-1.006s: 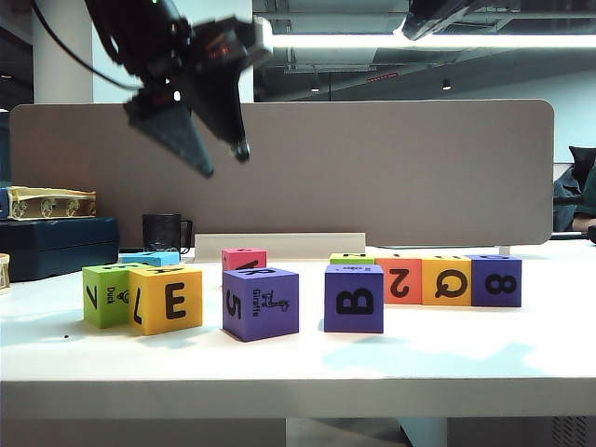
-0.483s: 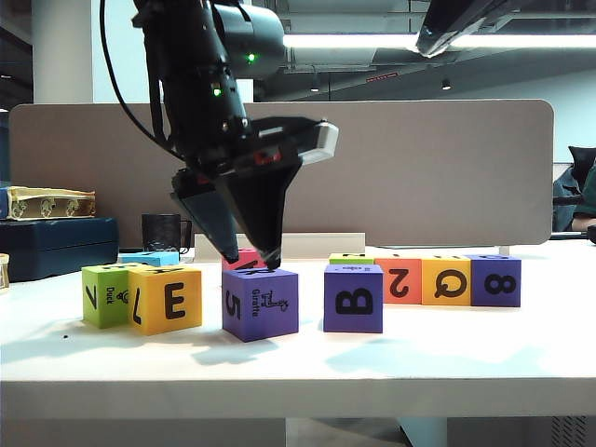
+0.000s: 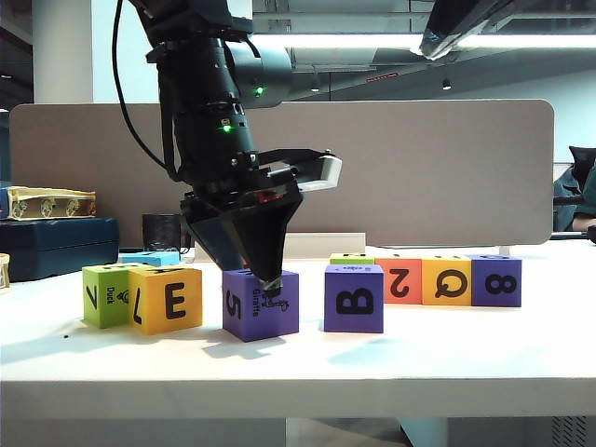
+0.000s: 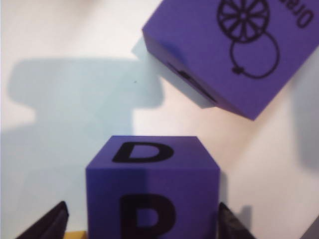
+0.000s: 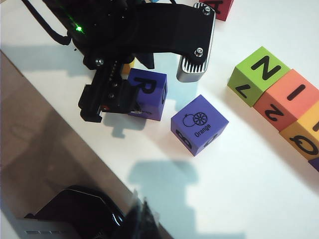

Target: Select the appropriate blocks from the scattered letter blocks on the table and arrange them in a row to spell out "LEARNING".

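The letter blocks sit in a loose row along the table's front edge, and the purple block with R on top is about mid-row. The left gripper is down over it with jaws spread wide, one finger on each side, not squeezing. The right gripper hangs above the table; it's shut.

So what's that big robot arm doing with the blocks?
It's picking letter blocks to spell LEARNING. The left claw is open and reaching down around the purple block with 5 on its side and R on top, one finger on each side, not squeezing yet. The yellow E block sits nearby on the white table. The right claw waits off to the side with nothing visible between its tips.
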Robot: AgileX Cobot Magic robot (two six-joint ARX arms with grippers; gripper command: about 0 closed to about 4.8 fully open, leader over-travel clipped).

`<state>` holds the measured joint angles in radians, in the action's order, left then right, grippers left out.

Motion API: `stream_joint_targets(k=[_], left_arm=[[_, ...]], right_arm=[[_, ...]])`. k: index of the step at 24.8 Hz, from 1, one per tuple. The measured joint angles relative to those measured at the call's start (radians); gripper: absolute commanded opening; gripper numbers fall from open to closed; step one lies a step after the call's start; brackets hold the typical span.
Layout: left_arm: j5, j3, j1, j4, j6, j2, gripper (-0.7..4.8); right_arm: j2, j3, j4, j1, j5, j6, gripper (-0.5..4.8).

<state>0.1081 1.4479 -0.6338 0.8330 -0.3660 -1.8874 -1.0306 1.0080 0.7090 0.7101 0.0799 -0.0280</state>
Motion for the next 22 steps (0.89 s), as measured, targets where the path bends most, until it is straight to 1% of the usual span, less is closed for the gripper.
stream_joint_targets(k=[2, 3, 4, 6, 9, 12, 15, 16, 17, 18, 19, 22], left_arm=[[0.0, 0.0, 0.0, -0.002, 0.003, -0.002, 3.02], [0.0, 0.0, 0.0, -0.002, 0.003, -0.004, 2.57], [0.001, 0.0, 0.0, -0.003, 0.004, -0.008, 2.41], [0.003, 0.0, 0.0, -0.007, 0.005, -0.008, 2.41], [0.004, 0.0, 0.0, -0.011, 0.029, -0.008, 2.41], [0.003, 0.0, 0.0, -0.052, 0.086, -0.008, 2.41], [-0.019, 0.001, 0.003, -0.117, 0.167, -0.008, 2.41], [-0.058, 0.002, 0.003, -0.155, 0.212, -0.008, 2.41], [-0.078, 0.002, 0.003, -0.171, 0.232, -0.008, 2.41], [-0.12, 0.002, 0.003, -0.203, 0.272, -0.008, 2.41], [-0.141, 0.002, 0.009, -0.227, 0.303, -0.008, 2.41], [-0.147, 0.002, 0.021, -0.274, 0.369, -0.008, 2.41]], right_arm=[[0.0, 0.0, 0.0, 0.0, -0.001, 0.0, -0.02], [0.0, 0.0, 0.0, 0.0, -0.001, 0.0, -0.02], [0.0, 0.0, 0.0, 0.0, -0.002, 0.0, -0.02], [0.0, 0.0, 0.0, 0.0, -0.008, 0.0, -0.02], [0.0, 0.0, 0.0, 0.0, -0.018, 0.0, -0.02], [0.0, 0.0, 0.0, 0.0, -0.02, 0.0, -0.02], [0.0, 0.0, 0.0, 0.0, -0.02, 0.0, -0.02], [0.0, 0.0, 0.0, 0.0, -0.02, 0.0, -0.02], [0.0, 0.0, 0.0, 0.0, -0.02, 0.0, -0.02], [0.0, 0.0, 0.0, 0.0, -0.02, 0.0, -0.02], [0.0, 0.0, 0.0, 0.0, -0.02, 0.0, -0.02], [0.0, 0.0, 0.0, 0.0, -0.02, 0.0, -0.02]])
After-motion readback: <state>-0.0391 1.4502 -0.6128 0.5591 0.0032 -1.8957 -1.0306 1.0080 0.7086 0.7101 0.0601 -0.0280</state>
